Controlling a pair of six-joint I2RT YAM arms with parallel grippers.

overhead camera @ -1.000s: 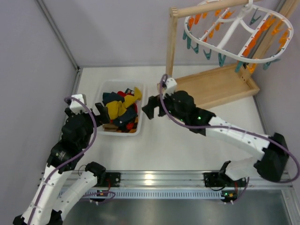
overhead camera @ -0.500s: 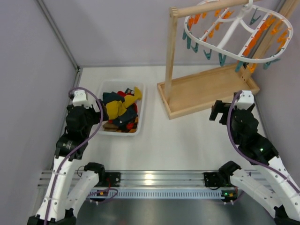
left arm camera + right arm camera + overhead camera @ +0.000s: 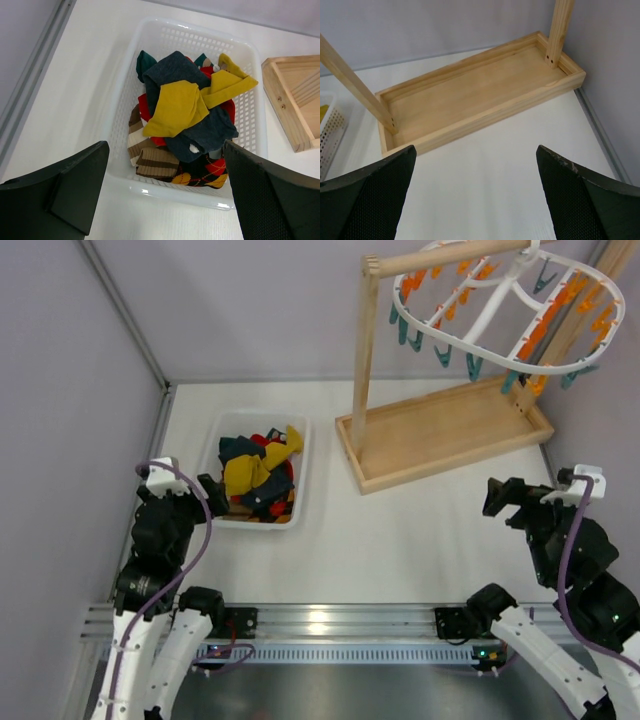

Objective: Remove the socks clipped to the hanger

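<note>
From above, the large white plastic oval hanger (image 3: 487, 308), its rim ringed with orange and teal clothespins (image 3: 440, 352), is hanging from the top bar of the light wooden stand (image 3: 440, 435) at the far right, while the small fabric socks (image 3: 255, 475) (mustard, red and dark teal among them) are lying heaped in a white perforated plastic basket (image 3: 300, 490) to the left. The left gripper (image 3: 212, 492) is hovering at the basket's near left corner; the right gripper (image 3: 505, 498) is hanging near the stand's tray, apart from it. In the left wrist view, its black fingers (image 3: 75, 192) are gaping wide over the basket's near edge, gripping nothing. In the right wrist view, the black fingers (image 3: 370, 195) are likewise spreading wide, empty, facing the tray
</note>
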